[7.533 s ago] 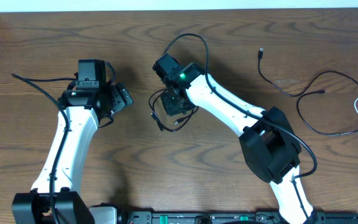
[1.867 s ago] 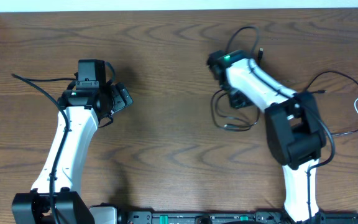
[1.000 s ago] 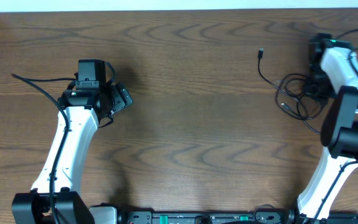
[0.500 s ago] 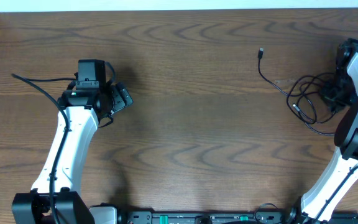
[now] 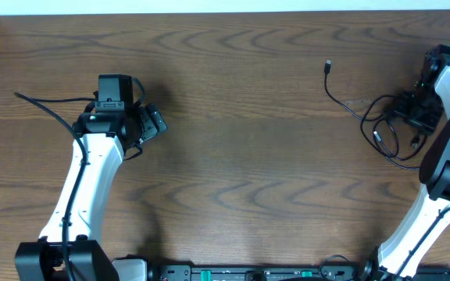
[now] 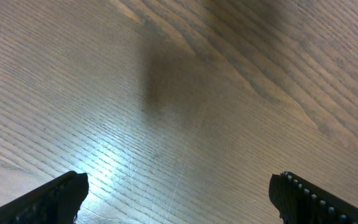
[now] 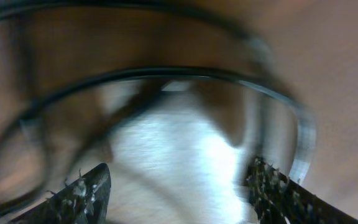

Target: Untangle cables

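Observation:
The black cable (image 5: 366,119) lies at the table's far right, its loops bunched under my right gripper, with another black cable's plug end (image 5: 328,65) stretched out to the upper left. In the right wrist view the blurred black cable (image 7: 166,73) arcs over the wood beyond my right gripper (image 7: 179,199), whose jaws stand apart with only table between them. The white cable is hidden behind the right arm. My left gripper (image 5: 151,122) hangs far off at the left, open over bare wood in its wrist view (image 6: 179,202).
The wooden table (image 5: 248,156) runs to a pale wall strip at the back. The left arm's own thick black wire (image 5: 45,109) trails off to the left. The right arm (image 5: 448,156) stands along the right edge.
My right gripper carried the black cable bundle from mid-table to the far right edge, then its jaws parted and let the cable go. The left arm has not moved.

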